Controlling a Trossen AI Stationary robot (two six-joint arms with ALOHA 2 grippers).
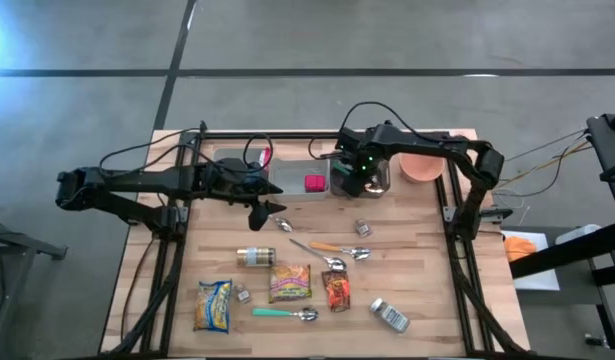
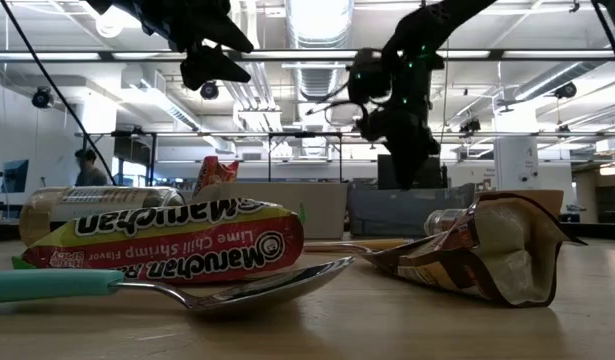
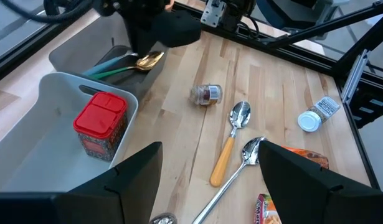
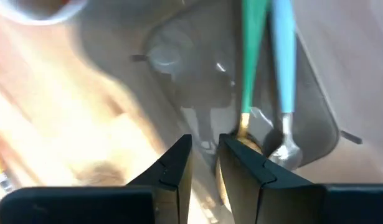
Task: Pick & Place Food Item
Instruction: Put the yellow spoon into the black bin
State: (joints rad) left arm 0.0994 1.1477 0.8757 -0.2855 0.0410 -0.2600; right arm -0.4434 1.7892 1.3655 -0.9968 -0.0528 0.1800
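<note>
Right gripper (image 1: 359, 180) crowds the far grey bin (image 3: 85, 59); spoons and packets clutter the near wooden table (image 1: 427, 260).

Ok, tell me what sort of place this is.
Likely a robotics lab in an industrial hall: a wooden table carries two mounted arms on a bare concrete floor, with exposed ceiling ducts and strip lights overhead.

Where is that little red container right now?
In the high view, the small red-lidded container sits in the grey plastic bin at the table's back edge, left of the right gripper.
</note>
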